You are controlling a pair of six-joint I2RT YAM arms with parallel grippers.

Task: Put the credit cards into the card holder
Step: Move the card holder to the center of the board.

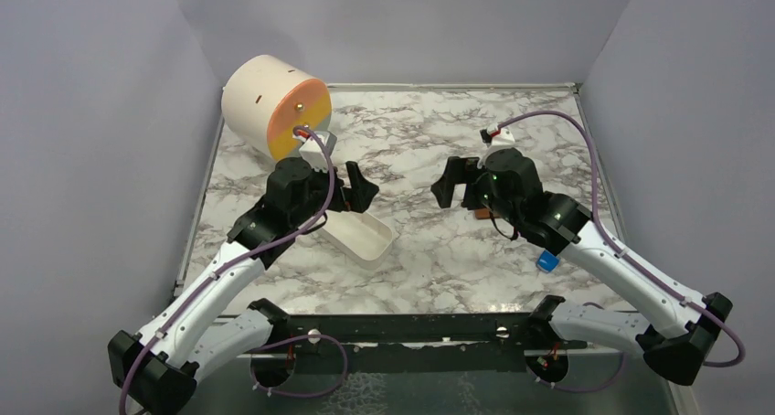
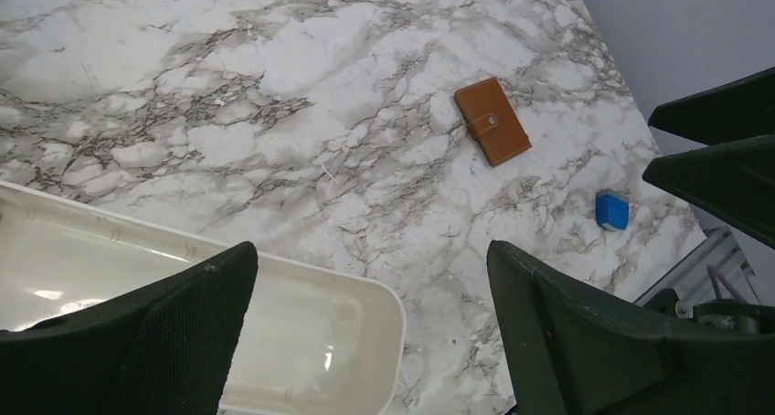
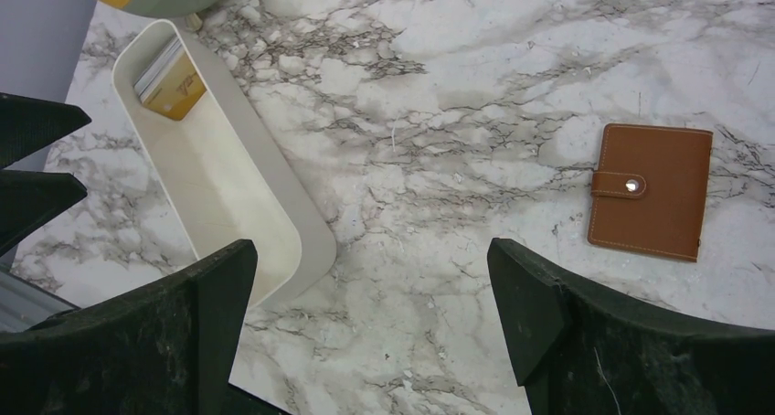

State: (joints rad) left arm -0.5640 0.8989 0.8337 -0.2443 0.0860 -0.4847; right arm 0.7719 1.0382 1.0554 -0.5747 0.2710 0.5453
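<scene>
**Item 1, left gripper (image 2: 370,260).** Jaws wide apart, holding nothing. It hangs over the rim of the white plastic tray (image 2: 352,328), at the end where no cards show.

**Item 2, right gripper (image 3: 370,255).** Jaws likewise apart and empty. It is poised over the bare marble worktop (image 1: 439,132), between the tray and the card holder.

**Item 3, card holder (image 3: 651,192).** Brown, folded shut, with the snap tab (image 3: 627,186) fastened across its front. It lies flat on the worktop, well apart from the tray.

**Item 4, credit cards (image 3: 172,75).** One orange-yellow, with at least one greyish card beside it. They sit at the tray's far end and seem propped against the end wall.

**Item 5, sundries.** A blue block (image 2: 611,210) lies near the card holder. A cream-and-orange drum (image 1: 274,104) lies on its side just beyond the tray.

**Handling note (judgement).**
- The card holder likely needs unsnapping and opening before any card goes in, and the right gripper is nearest to it.
- Pinch the tab's free edge and peel it back. The wallet looks light and may lift, so brace it if it does.
- Take the cards one at a time by the raised upper edge, where the fingers can get behind the card.
- Close gently, because the tray may skid.
</scene>
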